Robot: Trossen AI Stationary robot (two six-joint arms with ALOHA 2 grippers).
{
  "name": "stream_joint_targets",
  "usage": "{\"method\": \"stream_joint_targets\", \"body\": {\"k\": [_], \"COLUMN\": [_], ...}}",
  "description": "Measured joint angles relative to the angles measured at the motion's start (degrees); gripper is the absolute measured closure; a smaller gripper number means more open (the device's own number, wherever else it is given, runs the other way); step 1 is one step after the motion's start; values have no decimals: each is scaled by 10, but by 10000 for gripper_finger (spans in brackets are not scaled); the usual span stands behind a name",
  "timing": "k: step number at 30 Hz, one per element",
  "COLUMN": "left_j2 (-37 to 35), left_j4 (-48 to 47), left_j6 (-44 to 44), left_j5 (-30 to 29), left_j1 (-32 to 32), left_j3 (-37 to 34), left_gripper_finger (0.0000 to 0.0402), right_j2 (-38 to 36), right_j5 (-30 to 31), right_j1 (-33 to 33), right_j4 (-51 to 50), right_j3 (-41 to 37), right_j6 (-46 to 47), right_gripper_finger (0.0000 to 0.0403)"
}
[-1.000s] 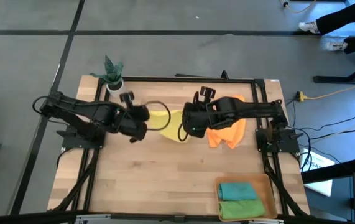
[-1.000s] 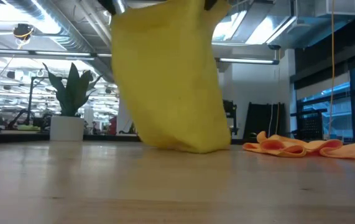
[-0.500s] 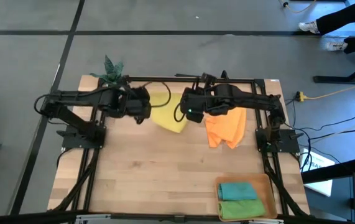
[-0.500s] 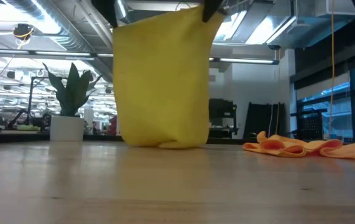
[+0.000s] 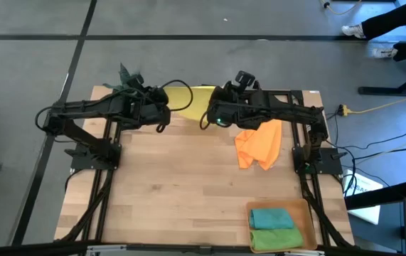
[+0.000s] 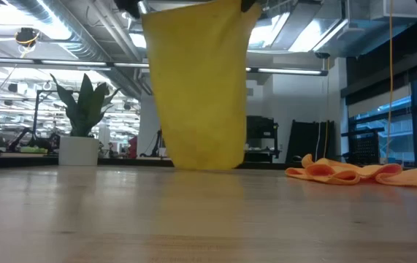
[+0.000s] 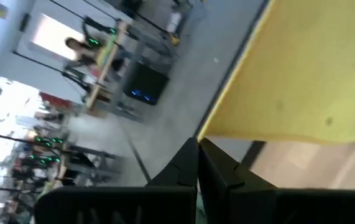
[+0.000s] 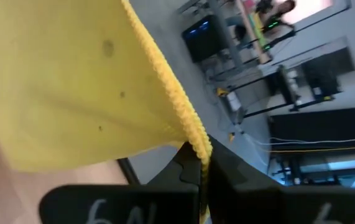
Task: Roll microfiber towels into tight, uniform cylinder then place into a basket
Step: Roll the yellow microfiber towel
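While both grippers, left (image 5: pixel 161 114) and right (image 5: pixel 213 117), pinch its 2 top corners, yellow towel (image 6: pixel 197 88) hangs over table's (image 5: pixel 181 192) far edge, hem just touching

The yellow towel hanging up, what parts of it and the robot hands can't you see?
- Yellow towel: top edge cut off by the low view's upper border; all but the fingertips of both hands are out of that view.
- Left hand: high view, fingers hidden beneath the arm's own body.
- Right hand: same.
- Towel's bottom hem: high view, partly hidden beneath the arms.
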Motion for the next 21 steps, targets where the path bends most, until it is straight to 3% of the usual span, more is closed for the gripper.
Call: {"method": "stream_joint_targets", "body": {"k": [5, 11, 18, 21], "left_j2": [-14, -16, -11, 7], "left_j4": [-5, -12, -4, -2], "left_j6": [1, -9, -88, -105], "left_j5": [23, 139, 224, 232], "left_j1": [-55, -137, -213, -242], "left_j3": [0, 0, 0, -1], "left_gripper_finger": [401, 401, 402, 401], "right_j2": [-2, -2, -1, -2], "right_j5": [2, -111, -119, -119], "right_j1": [41, 88, 126, 128], "right_j4": [-36, -76, -72, -73], "right_j3": [0, -19, -62, -74], "right_j6": [47, 116, 146, 151], "right_gripper_finger": [393, 393, 393, 393]}}
